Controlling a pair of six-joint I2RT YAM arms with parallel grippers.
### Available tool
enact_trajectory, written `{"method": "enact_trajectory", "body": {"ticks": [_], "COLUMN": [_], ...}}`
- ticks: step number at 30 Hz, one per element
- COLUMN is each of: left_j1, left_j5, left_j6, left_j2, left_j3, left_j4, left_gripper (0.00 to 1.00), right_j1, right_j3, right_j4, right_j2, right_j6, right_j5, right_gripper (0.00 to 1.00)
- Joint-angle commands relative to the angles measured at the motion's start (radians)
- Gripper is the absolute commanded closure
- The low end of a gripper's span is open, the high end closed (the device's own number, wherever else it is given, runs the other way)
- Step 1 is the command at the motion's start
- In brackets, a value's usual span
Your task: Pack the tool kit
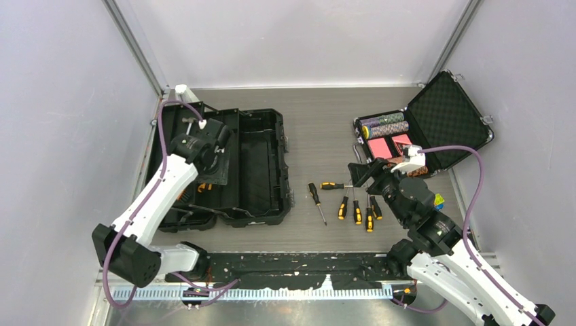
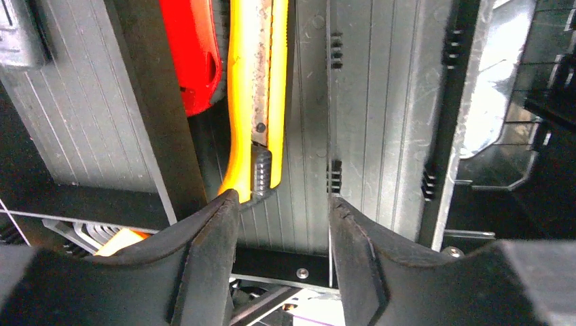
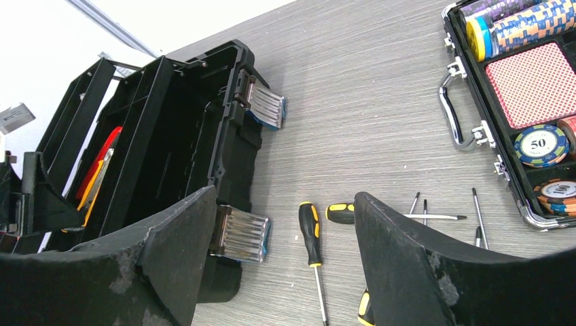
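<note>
The large black toolbox (image 1: 255, 166) lies open at the left of the table. My left gripper (image 1: 216, 151) hovers over its left half, open and empty. In the left wrist view, the left gripper (image 2: 282, 210) has its jaws apart just below a yellow tool with a black ribbed end (image 2: 258, 102) and a red handle (image 2: 193, 54), both lying in the box. Several yellow-and-black screwdrivers (image 1: 356, 207) lie on the table, one apart (image 1: 316, 200). My right gripper (image 1: 360, 173) hangs open and empty above them. Its wrist view shows the gripper (image 3: 285, 204), a screwdriver (image 3: 310, 234) and the toolbox (image 3: 170, 136).
A smaller foam-lined black case (image 1: 421, 132) with poker chips stands open at the back right; its handle (image 3: 448, 109) faces the toolbox. Two silver-blue latches (image 3: 244, 234) stick out from the toolbox's right side. A black strip (image 1: 299, 268) runs along the table's near edge.
</note>
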Motion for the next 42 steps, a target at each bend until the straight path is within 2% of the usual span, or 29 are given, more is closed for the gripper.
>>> {"method": "enact_trajectory", "body": {"ticks": [1, 7, 12, 17, 20, 21, 24, 31, 34, 42], "left_j1": [0.011, 0.011, 0.01, 0.011, 0.012, 0.012, 0.012, 0.012, 0.012, 0.012], "left_j5": [-0.012, 0.065, 0.14, 0.164, 0.123, 0.102, 0.049, -0.071, -0.108, -0.164], "left_j6": [0.013, 0.024, 0.018, 0.031, 0.056, 0.068, 0.126, 0.228, 0.248, 0.292], "left_j2": [-0.057, -0.137, -0.243, -0.412, -0.512, -0.538, -0.613, -0.774, -0.839, -0.937], "left_j3": [0.01, 0.013, -0.008, -0.067, -0.109, -0.12, -0.173, -0.38, -0.458, -0.535], "left_j4": [-0.024, 0.031, 0.125, 0.279, 0.381, 0.414, 0.533, 0.814, 0.874, 0.924], "left_gripper": [0.44, 0.44, 0.42, 0.2, 0.03, 0.01, 0.0, 0.0, 0.0, 0.0], "right_j1": [-0.003, -0.004, -0.003, -0.003, -0.003, -0.003, -0.001, 0.039, 0.063, 0.075], "right_j3": [0.017, 0.033, 0.066, 0.113, 0.14, 0.155, 0.179, 0.277, 0.343, 0.434], "right_j4": [0.016, 0.002, -0.025, -0.059, -0.07, -0.074, -0.074, -0.076, -0.106, -0.142], "right_j2": [0.008, 0.045, 0.175, 0.351, 0.494, 0.523, 0.645, 0.9, 0.986, 1.19], "right_j6": [-0.021, -0.051, -0.083, -0.119, -0.147, -0.151, -0.166, -0.18, -0.18, -0.156], "right_j5": [0.01, -0.009, -0.121, -0.232, -0.312, -0.33, -0.354, -0.346, -0.308, -0.268], "right_gripper": [0.21, 0.21, 0.23, 0.28, 0.33, 0.34, 0.39, 0.43, 0.44, 0.48]}}
